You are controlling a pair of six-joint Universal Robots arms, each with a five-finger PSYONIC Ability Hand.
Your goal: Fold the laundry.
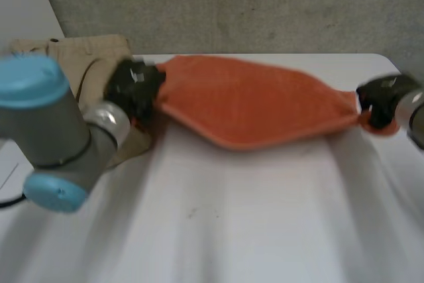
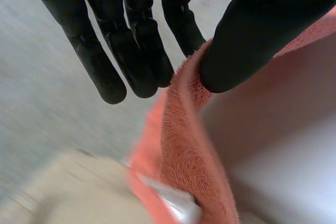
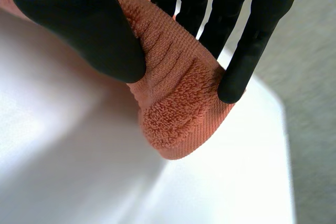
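Towel (image 1: 255, 101), seemingly pinched, left hand (image 1: 132, 87), right hand (image 1: 381, 97)

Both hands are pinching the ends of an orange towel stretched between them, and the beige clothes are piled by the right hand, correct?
Not quite. The beige clothes lie by the left hand, as the head view shows. The rest holds: it and the right hand pinch the ends of the orange towel.

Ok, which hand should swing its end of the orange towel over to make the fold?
Probably the right hand: it pinches a towel corner between thumb and fingers, with bare table around it. The left hand grips its end too, but crowded against the beige clothes.
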